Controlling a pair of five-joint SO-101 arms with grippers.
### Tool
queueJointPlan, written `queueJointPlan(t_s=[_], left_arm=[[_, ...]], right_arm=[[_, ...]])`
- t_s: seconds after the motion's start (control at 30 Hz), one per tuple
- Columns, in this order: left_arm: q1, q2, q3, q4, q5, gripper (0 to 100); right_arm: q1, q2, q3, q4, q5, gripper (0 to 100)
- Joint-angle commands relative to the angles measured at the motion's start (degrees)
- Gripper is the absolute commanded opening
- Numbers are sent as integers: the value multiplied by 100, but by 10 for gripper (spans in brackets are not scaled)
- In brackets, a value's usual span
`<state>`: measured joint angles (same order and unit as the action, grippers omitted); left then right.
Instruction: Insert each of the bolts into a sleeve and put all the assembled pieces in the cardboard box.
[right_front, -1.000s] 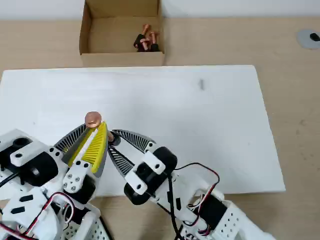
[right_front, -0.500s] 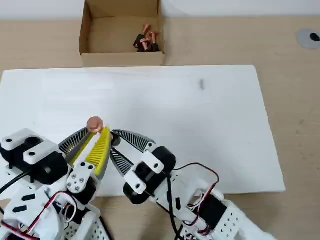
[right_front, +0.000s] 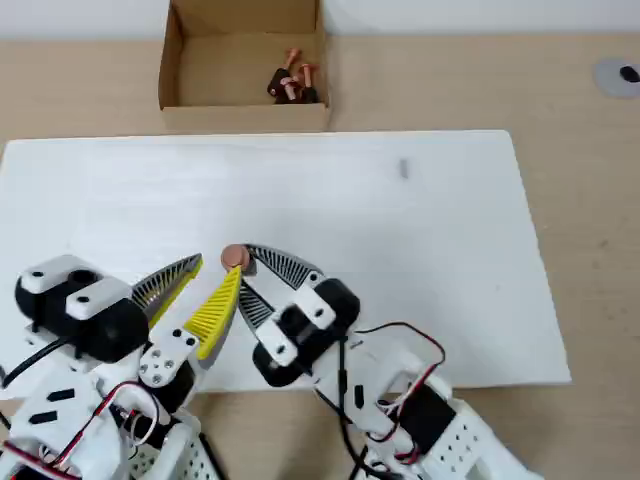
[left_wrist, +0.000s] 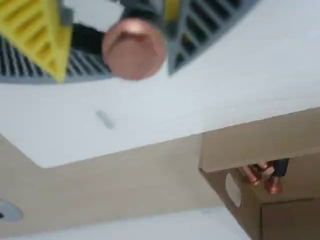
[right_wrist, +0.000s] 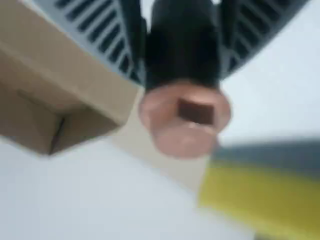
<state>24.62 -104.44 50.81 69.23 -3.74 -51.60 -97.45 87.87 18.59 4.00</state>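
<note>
1. The copper-coloured, round-headed metal bolt (right_front: 234, 257) sits inside a short black cylindrical sleeve (right_wrist: 182, 45). The joined pair is at the tip of the right hand (right_front: 242, 266), over the near part of the flat white board (right_front: 400, 230) that lies on the tan wooden counter (right_front: 590, 200).
2. The right hand is clamped on the sleeve. Its two grey ribbed fingers (right_wrist: 90, 30) press against the sleeve's opposite sides. The bolt's head sticks out past the fingertips, with a rectangular slot showing in its face in the right wrist view.
3. The left hand (right_front: 213, 268) is just beside the right one, spread wide, with nothing between its fingers.
4. The left hand's yellow ribbed finger (right_front: 215, 308) points at the bolt head, and its tip is right next to the head. I cannot tell whether the two touch.
5. The left hand's grey outer finger (right_front: 168, 281) angles away on the side far from the bolt, well clear of it.
6. The open brown cardboard box (right_front: 170, 70) stands on the counter just past the far edge of the board, well apart from both hands and from the held bolt.
7. Inside the box, several assembled pieces (right_front: 292, 82), copper bolts in black sleeves, lie in a small heap. In the high view they are near the box's right wall.
</note>
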Motion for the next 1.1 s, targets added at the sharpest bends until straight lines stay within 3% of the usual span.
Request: queueJointPlan(t_s=[0.0, 0.27, 0.4, 0.57, 0.73, 1.07], left_arm=[[-18, 22, -70, 9, -26, 169], [-88, 31, -404, 9, -149, 168], [-985, 40, -352, -132, -149, 159], [-2435, 488, -352, -369, -229, 59], [-3068, 1051, -316, -387, -308, 5], [-3112, 585, 923, -404, -308, 6]], right_arm=[[101, -57, -75, -105, -62, 9], [462, -22, -66, -141, -62, 9], [1138, -13, -277, -141, -246, 9], [1807, 251, -936, -105, -677, 9], [2114, 1569, -1736, -422, -703, 9], [2220, 5710, -4075, -1908, -703, 9]])
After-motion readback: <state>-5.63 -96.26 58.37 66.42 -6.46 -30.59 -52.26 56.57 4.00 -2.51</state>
